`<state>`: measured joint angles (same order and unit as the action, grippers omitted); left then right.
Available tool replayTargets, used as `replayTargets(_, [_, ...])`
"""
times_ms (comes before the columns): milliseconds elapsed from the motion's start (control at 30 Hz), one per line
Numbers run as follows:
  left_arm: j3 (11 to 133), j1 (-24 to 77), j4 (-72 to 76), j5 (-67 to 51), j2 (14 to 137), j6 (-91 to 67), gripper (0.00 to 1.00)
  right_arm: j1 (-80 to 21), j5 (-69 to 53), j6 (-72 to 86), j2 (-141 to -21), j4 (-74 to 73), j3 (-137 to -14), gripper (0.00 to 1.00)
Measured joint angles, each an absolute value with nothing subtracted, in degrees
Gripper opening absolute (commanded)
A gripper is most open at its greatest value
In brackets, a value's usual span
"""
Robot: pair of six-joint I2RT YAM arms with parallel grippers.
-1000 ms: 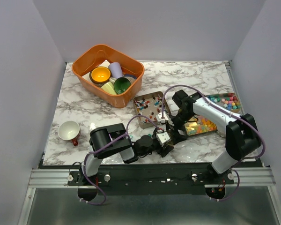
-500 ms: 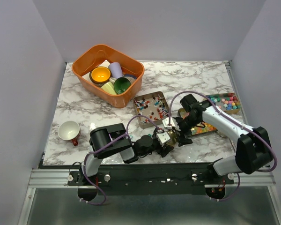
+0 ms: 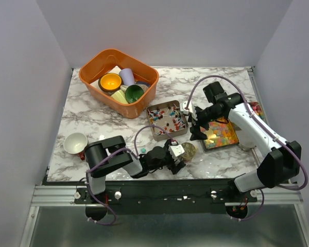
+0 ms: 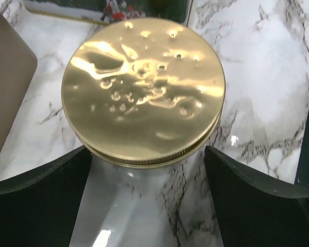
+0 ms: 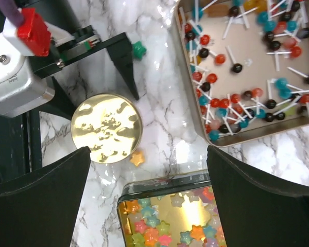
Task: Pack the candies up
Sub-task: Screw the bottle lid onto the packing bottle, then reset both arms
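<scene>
Candies lie in open tins: lollipops in one tin (image 3: 166, 118) (image 5: 252, 67), glossy star candies in a gold tin (image 3: 221, 135) (image 5: 170, 216), and pastel balls at the far right (image 3: 255, 109), mostly hidden by my right arm. A loose orange star (image 5: 137, 158) and a green star (image 5: 138, 49) lie on the marble. A clear jar with a gold lid (image 3: 189, 151) (image 4: 143, 90) (image 5: 106, 127) stands on the table. My left gripper (image 3: 182, 155) (image 4: 147, 206) is open with the lid just ahead of its fingertips. My right gripper (image 3: 194, 128) (image 5: 147, 200) is open and empty, above the star tin's near edge.
An orange basket (image 3: 90, 77) of coloured cups and bowls stands at the back left. A white and red cup (image 3: 75, 144) sits at the front left. The left gripper's body (image 5: 20, 62) lies close beside the gold lid.
My right gripper has risen and moved back toward the tins. The gold lid sits on its jar. The left arm drew back slightly.
</scene>
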<state>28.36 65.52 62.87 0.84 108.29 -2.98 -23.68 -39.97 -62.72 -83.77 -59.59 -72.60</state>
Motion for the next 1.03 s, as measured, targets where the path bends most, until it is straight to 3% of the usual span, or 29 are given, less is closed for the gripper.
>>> replayTargets(333, [22.22,65.10,36.27,-7.01,85.27,-3.03,0.99,-18.96,-33.19,-43.64,-79.02,-54.15,-77.21,1.00])
replayTargets(467, [23.46,64.58,21.69,-7.29,66.50,-2.09,0.99,-9.85,-27.20,-32.71,-78.35,-51.03,-81.73,1.00])
replayTargets(600, [28.88,61.65,12.25,-2.57,54.24,-0.03,0.99,6.33,-22.11,-21.17,-76.88,-45.74,-79.59,1.00])
replayTargets(733, [35.05,50.13,7.75,0.03,52.29,1.52,0.99,15.51,-12.78,-14.22,-74.91,-43.72,-73.65,1.00])
replayTargets(833, [38.11,40.36,6.81,1.26,53.36,1.74,0.99,15.35,-10.02,-11.77,-71.20,-43.81,-69.41,1.00])
replayTargets(1033, [40.27,30.06,6.39,1.85,53.56,-0.84,0.99,15.09,-12.97,-8.78,-60.55,-43.29,-65.69,1.00])
